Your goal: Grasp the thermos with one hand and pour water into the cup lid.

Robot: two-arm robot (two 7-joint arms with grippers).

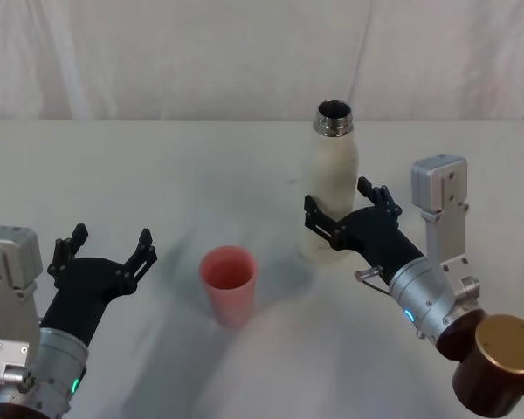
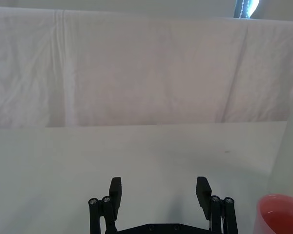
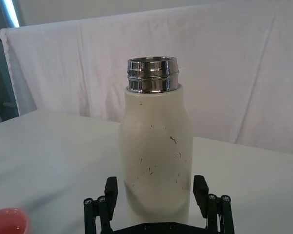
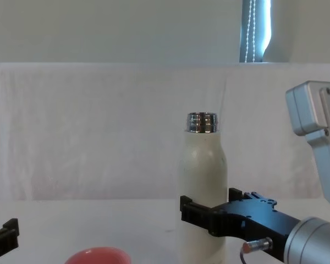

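The right tool (image 1: 348, 214) is at the thermos (image 1: 330, 188) now, fingers spread wide, one on each side of the lower body, and from the right wrist view the jaws straddle the bottle with a sliver of gap on both sides, so I'd call this not yet clamped. The thermos stands upright, long axis vertical, right of centre in the head view, its shiny threaded neck open at the top. The tool comes at it from the lower right of that frame, square to the bottle's axis, which looks like the approach a side grasp wants.

The cup lid (image 1: 229, 284) sits on the white worktop (image 1: 157, 175) at lower centre, mouth up, to the left of the thermos and a little nearer the robot. So once lifted, the bottle will have to tip toward frame left to reach it.

The left tool (image 1: 105, 253) hovers at lower left, fingers also wide, gripping nothing, well apart from the thermos but near the cup lid. The right arm is plainly the nearer one.

Count: one thermos, one cup lid, two tools.
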